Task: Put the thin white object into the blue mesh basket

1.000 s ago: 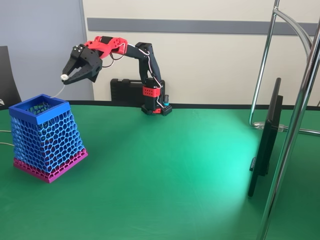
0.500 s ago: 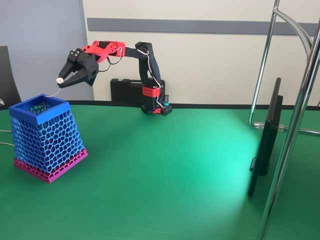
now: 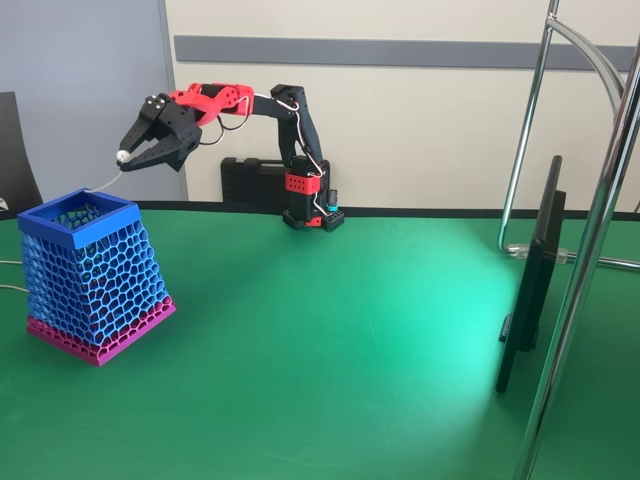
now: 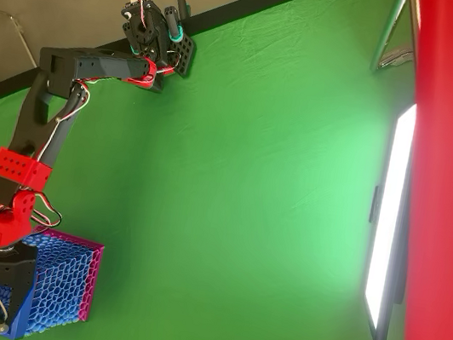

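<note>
The blue mesh basket [image 3: 90, 275] with its magenta base stands on the green table at the left; from overhead the blue mesh basket [image 4: 62, 282] lies at the bottom left. My red-and-black gripper [image 3: 122, 156] hovers above the basket's back rim, shut on the upper end of the thin white object [image 3: 103, 178]. The stick curves down and left from the fingertips, and its lower end reaches the basket's opening. In the wrist view the gripper [image 4: 0, 326] sits over the basket's left half and covers the stick.
A black case [image 3: 250, 180] lies behind the arm's base [image 3: 310, 215]. An edge-on monitor [image 3: 532, 280] and chrome stand poles [image 3: 590, 250] occupy the right side. Thin pale cables [image 3: 10, 265] run off the table left of the basket.
The gripper has shifted a little left, out over the basket, carrying the white stick. In the last half second it stayed at the same height.
</note>
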Motion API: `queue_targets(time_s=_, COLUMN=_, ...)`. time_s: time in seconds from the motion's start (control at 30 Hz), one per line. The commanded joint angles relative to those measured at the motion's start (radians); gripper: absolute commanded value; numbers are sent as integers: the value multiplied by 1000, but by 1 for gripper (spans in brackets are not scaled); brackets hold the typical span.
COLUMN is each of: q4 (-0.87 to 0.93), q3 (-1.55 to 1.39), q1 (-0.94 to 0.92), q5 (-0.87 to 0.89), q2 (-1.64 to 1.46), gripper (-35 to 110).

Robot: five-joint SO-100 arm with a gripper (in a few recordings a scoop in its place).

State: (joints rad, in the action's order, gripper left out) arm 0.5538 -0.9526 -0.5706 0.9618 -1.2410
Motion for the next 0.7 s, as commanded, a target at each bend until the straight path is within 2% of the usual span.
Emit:
queue_targets(time_s=0.0, q4=-32, q3=17, q1=-11, q5=2, q2=-12, gripper=0)
queue_targets(time_s=0.37, q4=-117, q3=-123, q1=-34, q5=77, q2=-71, gripper=0)
queue_targets(time_s=0.67, q4=-173, q3=-296, q1=-49, q5=49, q2=-187, gripper=0)
